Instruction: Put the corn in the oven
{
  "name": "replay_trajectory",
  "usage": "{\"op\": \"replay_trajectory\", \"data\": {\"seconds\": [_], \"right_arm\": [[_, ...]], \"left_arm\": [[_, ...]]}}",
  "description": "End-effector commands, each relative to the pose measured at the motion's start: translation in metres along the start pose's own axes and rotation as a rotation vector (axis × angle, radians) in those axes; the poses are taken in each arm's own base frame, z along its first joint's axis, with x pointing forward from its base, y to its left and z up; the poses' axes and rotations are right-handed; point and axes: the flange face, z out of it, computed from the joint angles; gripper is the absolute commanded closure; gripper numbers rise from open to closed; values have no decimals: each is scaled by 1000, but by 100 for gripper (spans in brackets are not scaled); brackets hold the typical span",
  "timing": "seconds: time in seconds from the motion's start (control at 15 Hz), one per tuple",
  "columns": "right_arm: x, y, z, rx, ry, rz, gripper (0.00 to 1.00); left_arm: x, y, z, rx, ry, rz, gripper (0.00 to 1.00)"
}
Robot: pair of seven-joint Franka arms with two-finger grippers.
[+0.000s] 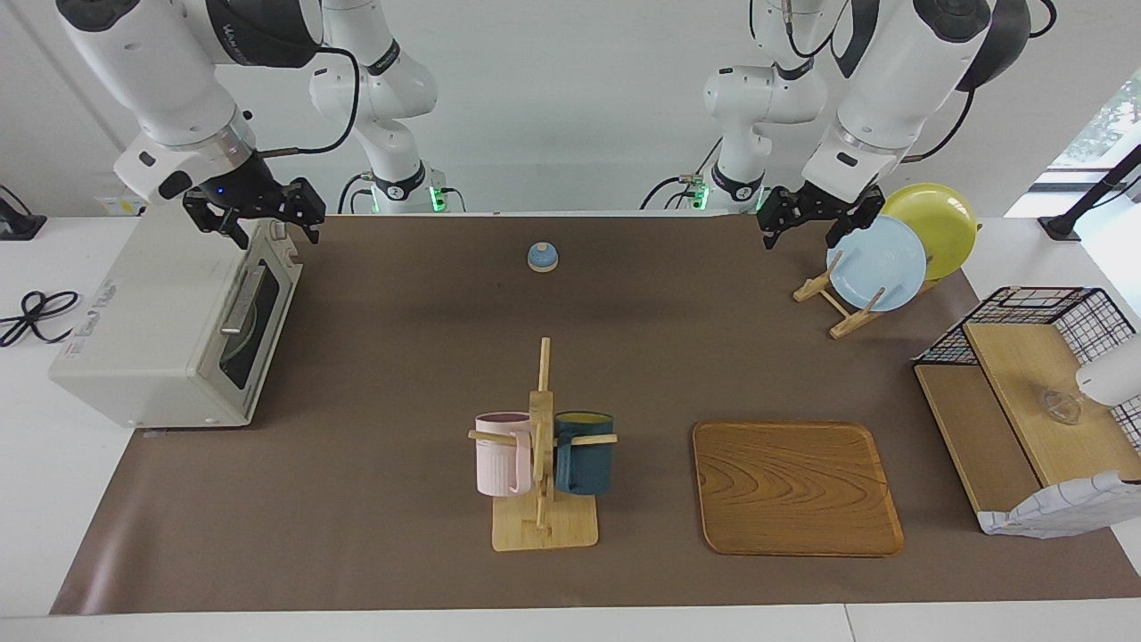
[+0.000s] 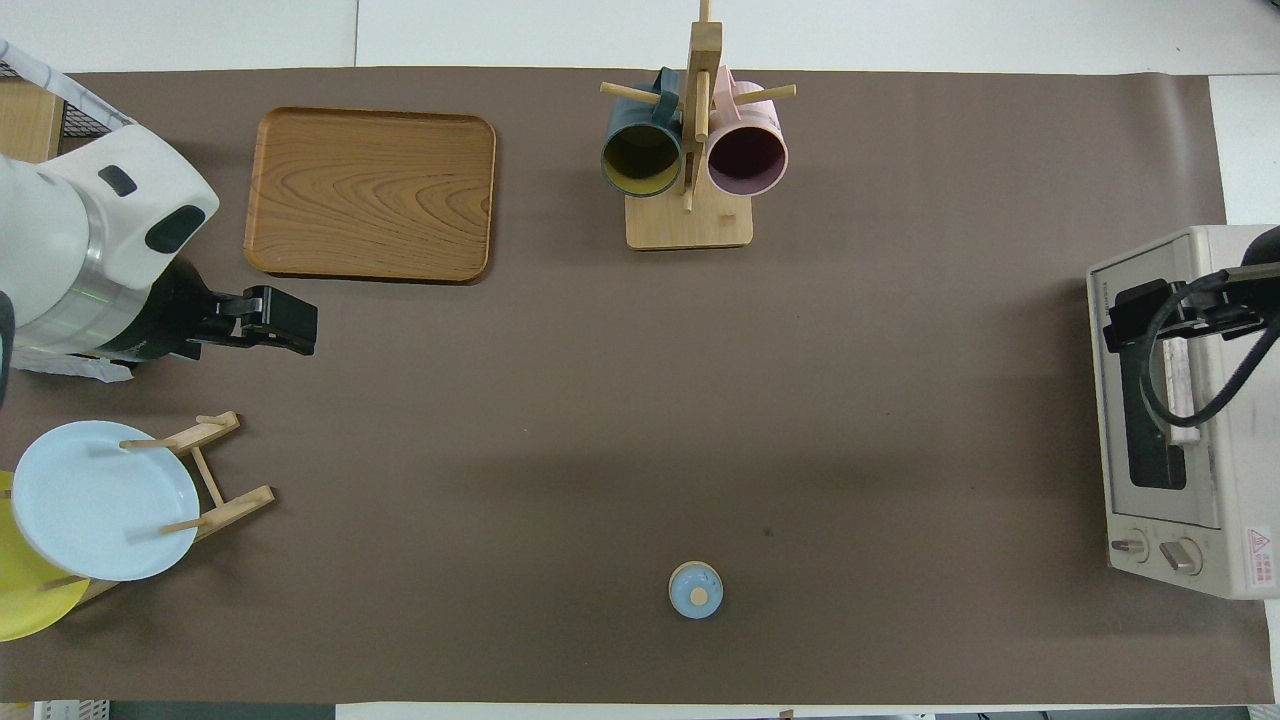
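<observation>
No corn shows in either view. The off-white oven (image 1: 151,330) stands at the right arm's end of the table with its dark glass door shut, and it also shows in the overhead view (image 2: 1235,450). My right gripper (image 1: 276,234) hangs open and empty over the oven's top edge above the door, and appears in the overhead view (image 2: 1135,315) too. My left gripper (image 1: 802,236) is open and empty in the air over the plate rack (image 1: 842,308) at the left arm's end. In the overhead view it (image 2: 290,322) lies between the rack and the tray.
A wooden tray (image 1: 793,486) and a mug stand (image 1: 544,526) with a pink and a dark blue mug sit farther from the robots. A small blue lid (image 1: 542,257) lies near the robots. The rack holds a pale blue plate (image 1: 878,263) and a yellow plate (image 1: 936,227). A wire shelf (image 1: 1034,392) stands at the left arm's end.
</observation>
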Motion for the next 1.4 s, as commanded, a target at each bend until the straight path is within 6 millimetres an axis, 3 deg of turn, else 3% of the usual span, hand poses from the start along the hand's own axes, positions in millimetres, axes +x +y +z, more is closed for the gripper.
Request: {"op": "replay_trajectory", "data": {"seconds": [0.0,1.33], "right_arm": [[2,1,-6,19,40,18,0],[4,5,-8,-3,57,22,0]], "left_arm": [[-5,-3,-4,20,0,-5,0],[-5,-4,-4,20,-2,-7,0]]}}
